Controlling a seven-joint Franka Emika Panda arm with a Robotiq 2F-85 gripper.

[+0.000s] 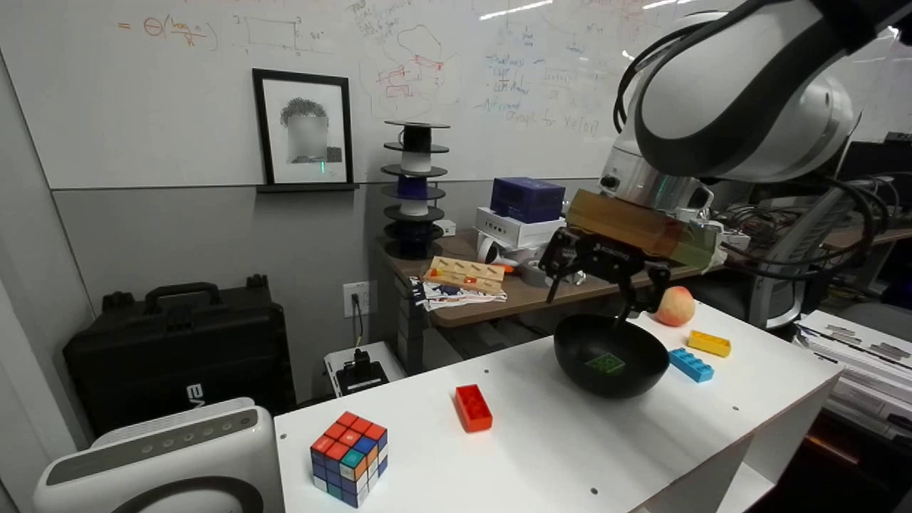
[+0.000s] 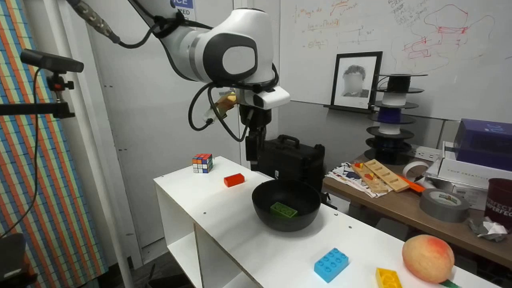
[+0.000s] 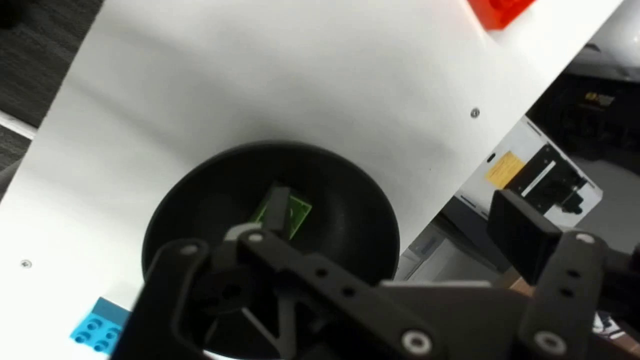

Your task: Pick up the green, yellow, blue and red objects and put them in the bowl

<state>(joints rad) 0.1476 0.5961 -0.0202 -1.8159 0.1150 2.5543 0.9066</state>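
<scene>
Whiteboard [image 1: 149,114] behind a white shelf unit [image 2: 176,216]: we have the green block [image 2: 283,210] in the black bowl [image 2: 286,225]

Behind, we see a framed portrait [image 1: 305,135] on a ledge [image 1: 306,188], stacked spools [image 1: 413,188] on a brown desk [image 2: 404,212] and a black hard case [image 1: 178,356] by the grey wall [image 1: 221,235]; on the shelf unit's white top [image 1: 541,456], our red block [image 1: 474,408] lies between the Rubik's cube [image 1: 349,459] and the bowl, while the blue block [image 2: 331,265], the yellow block [image 1: 709,343] and the peach [image 2: 426,256] sit on the bowl's other side, the blue block nearest to it; above the bowl hangs our gripper [image 1: 586,311], fingers [image 3: 522,237] spread well apart
</scene>
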